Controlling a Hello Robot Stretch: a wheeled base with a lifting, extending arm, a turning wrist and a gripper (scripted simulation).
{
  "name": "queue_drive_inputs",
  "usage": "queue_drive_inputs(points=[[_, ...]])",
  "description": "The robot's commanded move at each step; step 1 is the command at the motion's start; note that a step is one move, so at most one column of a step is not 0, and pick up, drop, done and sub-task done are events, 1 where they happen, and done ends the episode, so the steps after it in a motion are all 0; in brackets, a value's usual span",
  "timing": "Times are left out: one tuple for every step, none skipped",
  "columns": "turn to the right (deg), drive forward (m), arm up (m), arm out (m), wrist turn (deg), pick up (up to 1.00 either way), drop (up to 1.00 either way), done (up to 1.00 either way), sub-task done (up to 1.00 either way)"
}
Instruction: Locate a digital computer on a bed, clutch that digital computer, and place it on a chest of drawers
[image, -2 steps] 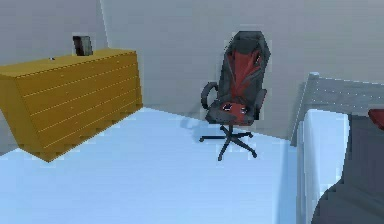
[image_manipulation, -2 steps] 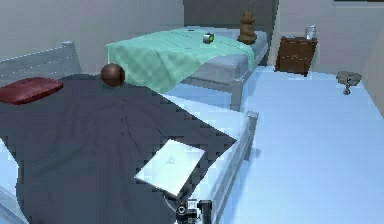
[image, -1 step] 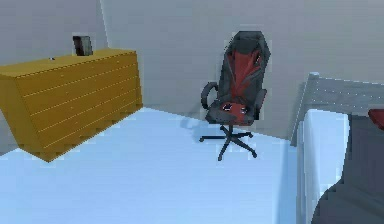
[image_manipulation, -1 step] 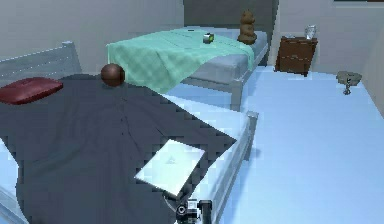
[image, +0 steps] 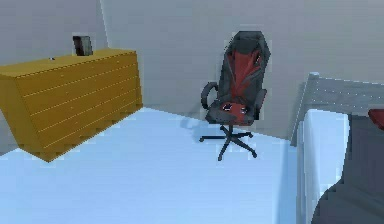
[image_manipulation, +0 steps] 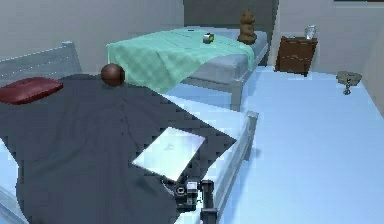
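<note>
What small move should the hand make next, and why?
Probably extend the arm slightly toward the laptop, which lies flat on the dark blanket. The hand sits just below the laptop's near edge in the arm side view, and the laptop is not yet lifted.

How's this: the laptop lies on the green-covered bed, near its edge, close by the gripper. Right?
Wrong bed. In the arm side view the laptop lies on the dark-covered bed, near its edge, close by the gripper; the green-covered bed stands farther off.
</note>
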Motion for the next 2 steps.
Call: queue_drive_inputs(points=[[0.0,0.00,0.40,0.00,0.0,0.00,0.00,0.00,0.00],[0.0,0.00,0.00,0.00,-45.0,0.00,0.00,0.00,0.00]])
